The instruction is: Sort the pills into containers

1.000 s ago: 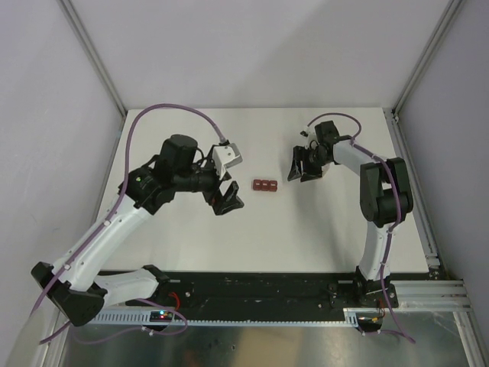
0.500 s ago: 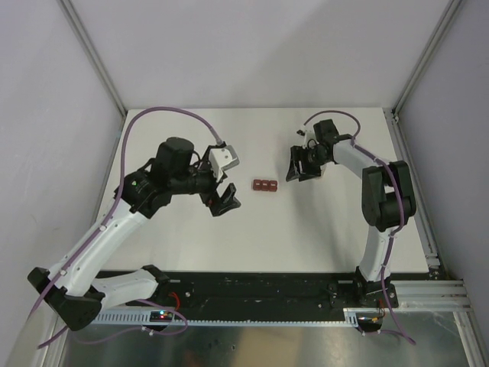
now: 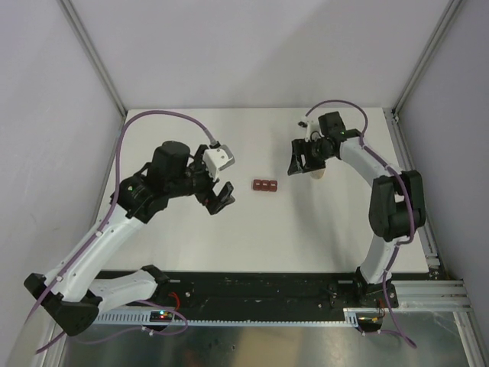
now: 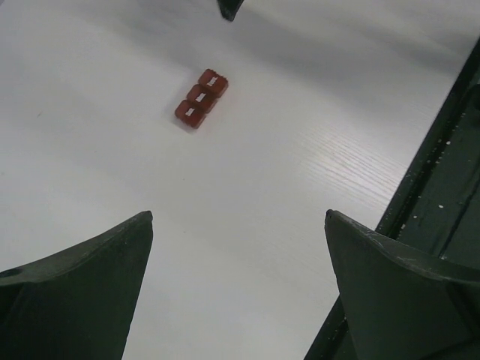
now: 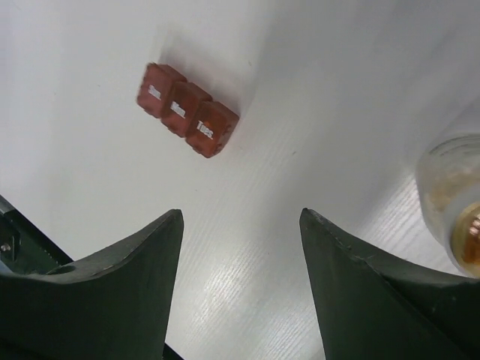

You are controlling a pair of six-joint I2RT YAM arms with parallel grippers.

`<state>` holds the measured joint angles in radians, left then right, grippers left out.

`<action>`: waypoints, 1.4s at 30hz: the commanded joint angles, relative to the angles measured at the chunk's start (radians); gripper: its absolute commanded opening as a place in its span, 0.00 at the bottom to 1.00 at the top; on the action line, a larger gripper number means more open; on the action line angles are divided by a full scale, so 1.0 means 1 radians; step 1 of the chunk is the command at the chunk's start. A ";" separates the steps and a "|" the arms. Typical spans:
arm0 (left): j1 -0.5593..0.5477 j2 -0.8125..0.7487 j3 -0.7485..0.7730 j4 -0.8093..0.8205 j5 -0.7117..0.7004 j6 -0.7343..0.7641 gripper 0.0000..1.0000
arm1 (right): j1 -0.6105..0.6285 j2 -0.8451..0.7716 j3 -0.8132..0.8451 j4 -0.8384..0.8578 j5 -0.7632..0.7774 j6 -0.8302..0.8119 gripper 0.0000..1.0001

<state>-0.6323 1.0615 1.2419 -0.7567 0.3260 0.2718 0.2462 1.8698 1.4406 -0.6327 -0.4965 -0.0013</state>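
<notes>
The containers are a dark red strip of three square compartments lying mid-table, lids shut. The strip also shows in the left wrist view and in the right wrist view, where the lids carry day labels. My left gripper is open and empty, left of the strip. My right gripper is open and empty, right of the strip. A small clear vial stands just beside its right finger; an orange-tan mass, the pills, shows inside it.
The vial shows faintly in the top view under the right wrist. The black rail with the arm bases runs along the near edge; it also shows in the left wrist view. Grey walls close in the table.
My left gripper has drawn back a little to the left, away from the strip. My right wrist has swung slightly toward the back, and the vial now shows beside it.
</notes>
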 commanded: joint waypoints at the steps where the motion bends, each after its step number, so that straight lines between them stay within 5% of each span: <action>1: 0.005 -0.036 -0.025 0.060 -0.128 0.010 1.00 | -0.010 -0.153 0.030 0.015 0.042 -0.065 0.70; 13: 0.055 -0.020 -0.097 0.164 -0.382 -0.023 1.00 | -0.021 -0.386 -0.092 0.054 0.197 -0.122 0.76; 19: 0.156 -0.068 -0.153 0.249 -0.370 -0.062 1.00 | -0.036 -0.512 -0.177 0.084 0.273 -0.136 0.98; 42: 0.335 -0.216 -0.280 0.420 -0.418 -0.210 1.00 | -0.127 -0.996 -0.472 0.063 0.469 -0.182 0.99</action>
<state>-0.3077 0.8799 0.9741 -0.3866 -0.0540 0.0917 0.1303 0.9573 1.0103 -0.5758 -0.0784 -0.1596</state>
